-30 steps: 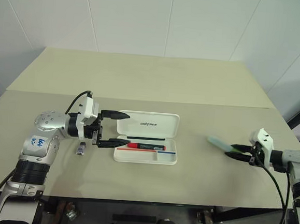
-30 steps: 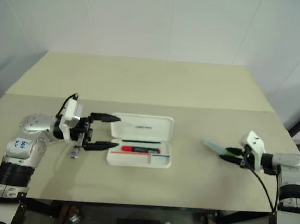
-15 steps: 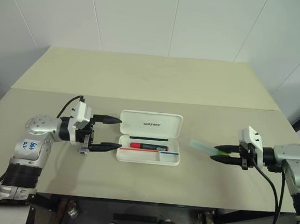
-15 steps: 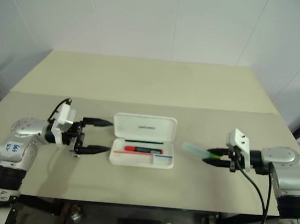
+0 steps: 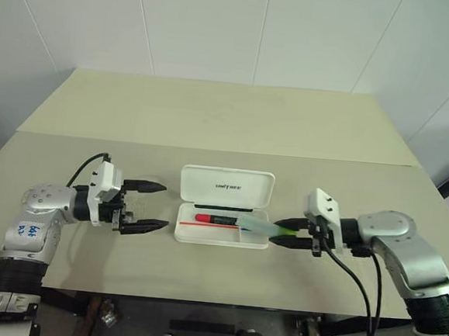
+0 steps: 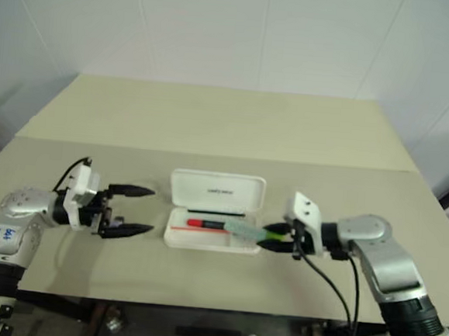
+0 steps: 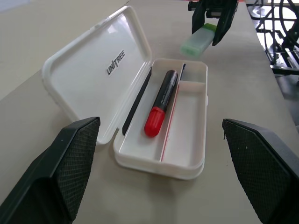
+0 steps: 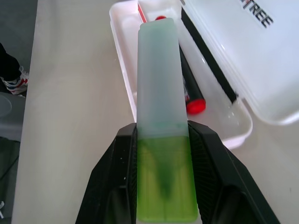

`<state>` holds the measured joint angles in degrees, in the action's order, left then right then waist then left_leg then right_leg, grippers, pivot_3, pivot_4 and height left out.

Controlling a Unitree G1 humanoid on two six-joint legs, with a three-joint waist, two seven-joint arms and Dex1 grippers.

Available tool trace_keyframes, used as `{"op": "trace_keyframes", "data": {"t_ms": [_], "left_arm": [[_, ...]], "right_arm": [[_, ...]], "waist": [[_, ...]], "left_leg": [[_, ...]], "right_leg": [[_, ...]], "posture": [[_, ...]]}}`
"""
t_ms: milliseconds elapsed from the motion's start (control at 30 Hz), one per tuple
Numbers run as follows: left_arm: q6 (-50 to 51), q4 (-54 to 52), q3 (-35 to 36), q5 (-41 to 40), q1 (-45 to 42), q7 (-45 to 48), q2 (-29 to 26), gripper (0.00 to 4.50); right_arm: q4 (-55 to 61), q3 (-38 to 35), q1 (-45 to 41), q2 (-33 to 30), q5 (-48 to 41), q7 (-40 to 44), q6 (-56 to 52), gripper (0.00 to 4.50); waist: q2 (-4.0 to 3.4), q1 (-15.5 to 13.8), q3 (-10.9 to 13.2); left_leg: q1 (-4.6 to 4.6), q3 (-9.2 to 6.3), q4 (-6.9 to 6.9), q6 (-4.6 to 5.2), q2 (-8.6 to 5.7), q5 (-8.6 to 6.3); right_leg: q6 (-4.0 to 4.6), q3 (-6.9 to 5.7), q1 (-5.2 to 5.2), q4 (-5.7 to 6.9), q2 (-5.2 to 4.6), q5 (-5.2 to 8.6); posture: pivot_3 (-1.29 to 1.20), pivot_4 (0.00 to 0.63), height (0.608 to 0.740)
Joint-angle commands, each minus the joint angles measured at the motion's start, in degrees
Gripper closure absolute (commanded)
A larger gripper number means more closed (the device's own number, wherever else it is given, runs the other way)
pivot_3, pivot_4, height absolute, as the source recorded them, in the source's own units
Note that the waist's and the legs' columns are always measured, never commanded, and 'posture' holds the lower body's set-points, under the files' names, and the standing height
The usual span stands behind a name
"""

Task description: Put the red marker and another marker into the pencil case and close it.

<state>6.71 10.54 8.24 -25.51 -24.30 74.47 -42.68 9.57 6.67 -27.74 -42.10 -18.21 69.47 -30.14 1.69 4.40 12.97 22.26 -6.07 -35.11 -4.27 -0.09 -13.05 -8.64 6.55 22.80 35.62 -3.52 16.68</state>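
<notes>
1. Black fingers of the right gripper (image 5: pixel 286 231) are clamped on the yellow-green end of the highlighter (image 5: pixel 260 228), leaving the pale mint body sticking out ahead of the fingertips toward the pencil case (image 5: pixel 223 209).
2. Seen from the right wrist, the highlighter runs straight between the two fingers, and its free end reaches over the end of the tray nearest that gripper. The grip looks square, so I judge no re-grasp is needed.
3. The case lies open on the table (image 5: pixel 213 120), lid tipped back away from the robot. The red marker (image 7: pixel 161 101) already rests in the tray, beside a thin black strip along the hinge side, red cap toward the left gripper.
4. A red and blue stripe divides the tray lengthwise. The lane on the robot's side of the stripe is bare, and that looks like the best slot for the highlighter.
5. To do this well, line the highlighter up with the long side of the tray, carry it over the bare lane, then lower it until the body is below the rim before letting go. Released while angled, it could prop on the wall or on the red marker and block the lid.
6. The left gripper (image 5: pixel 145 205) hangs with fingers spread wide, holding nothing, just beside the far end of the case and not touching it. It is well placed to steady the case and later fold the lid shut.
</notes>
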Motion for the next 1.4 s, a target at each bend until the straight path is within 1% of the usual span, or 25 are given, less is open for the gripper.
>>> {"op": "trace_keyframes", "data": {"t_ms": [33, 167, 333, 600, 867, 1100, 1200, 1400], "left_arm": [[-0.8, -0.5, 2.1, -0.2, 1.1, -0.5, -1.2, 0.00], [-0.6, -1.2, 2.5, -0.4, 2.2, -0.9, -1.5, 0.00], [-0.7, -2.1, 2.9, -0.5, 3.9, -1.7, -1.7, 0.00], [-0.4, -3.5, 3.6, -0.7, 5.9, -2.7, -1.7, 0.00], [-0.3, -4.4, 4.2, -1.0, 7.0, -3.5, -1.7, 0.00], [-0.1, -5.2, 4.7, -1.2, 7.8, -4.0, -1.8, 0.00], [0.0, -5.3, 4.6, -1.2, 7.7, -4.3, -1.5, 0.00], [0.0, -5.4, 4.5, -1.3, 7.5, -4.6, -1.3, 0.00]], "right_arm": [[2.7, 2.0, -2.4, 1.3, -0.2, -1.5, -1.1, 3.28], [3.3, 5.1, -4.8, 3.0, 0.5, -3.3, -3.0, 3.28], [1.8, 9.9, -9.0, 7.1, 2.2, -5.3, -4.6, 3.28], [-3.1, 14.4, -14.6, 12.1, 5.2, -5.7, -2.9, 3.28], [-5.0, 17.8, -15.9, 14.1, 7.1, -3.5, -1.2, 3.28], [-5.3, 18.8, -16.4, 15.2, 7.6, -2.6, -2.0, 3.28], [-6.7, 19.4, -17.1, 16.4, 8.6, -2.9, -0.9, 3.28], [-8.1, 19.5, -17.5, 16.9, 9.5, -2.8, 0.0, 3.28]], "waist": [[0.00, 0.0, 0.0], [0.00, 0.0, 0.0], [0.00, 0.2, 0.0], [0.01, 0.0, 0.0], [0.02, 0.2, 0.0], [0.02, 0.2, 0.0], [0.02, 0.4, 0.0], [0.02, 0.2, 0.0]], "left_leg": [[0.00, 0.00, 0.02, 0.00, 0.00, 0.00], [0.03, -0.01, 0.05, 0.01, 0.01, -0.02], [0.09, -0.01, 0.06, 0.00, 0.03, -0.04], [0.20, -0.01, 0.08, -0.01, 0.03, -0.04], [0.63, -0.01, 0.06, -0.01, 0.03, -0.03], [0.67, -0.02, 0.03, -0.01, 0.02, -0.03], [0.67, -0.02, 0.03, -0.01, 0.03, -0.03], [0.69, -0.03, 0.03, -0.01, 0.02, -0.03]], "right_leg": [[0.01, 0.00, 0.01, 0.00, 0.00, 0.01], [0.02, -0.02, 0.05, -0.03, -0.01, 0.01], [0.03, -0.03, 0.17, 0.01, 0.00, 0.02], [0.04, -0.03, 0.34, 0.03, 0.00, 0.02], [0.05, -0.03, 0.88, 0.24, 0.00, 0.02], [0.05, -0.04, 0.90, 0.26, 0.01, 0.02], [0.05, -0.04, 0.90, 0.27, 0.02, 0.02], [0.04, -0.05, 0.90, 0.25, 0.00, 0.02]], "posture": [[0.00, 0.150, 0.740], [0.00, 0.150, 0.740], [0.00, 0.150, 0.740], [0.00, 0.150, 0.740], [0.00, 0.150, 0.740], [0.00, 0.150, 0.740], [0.00, 0.150, 0.740], [0.00, 0.150, 0.740]]}}
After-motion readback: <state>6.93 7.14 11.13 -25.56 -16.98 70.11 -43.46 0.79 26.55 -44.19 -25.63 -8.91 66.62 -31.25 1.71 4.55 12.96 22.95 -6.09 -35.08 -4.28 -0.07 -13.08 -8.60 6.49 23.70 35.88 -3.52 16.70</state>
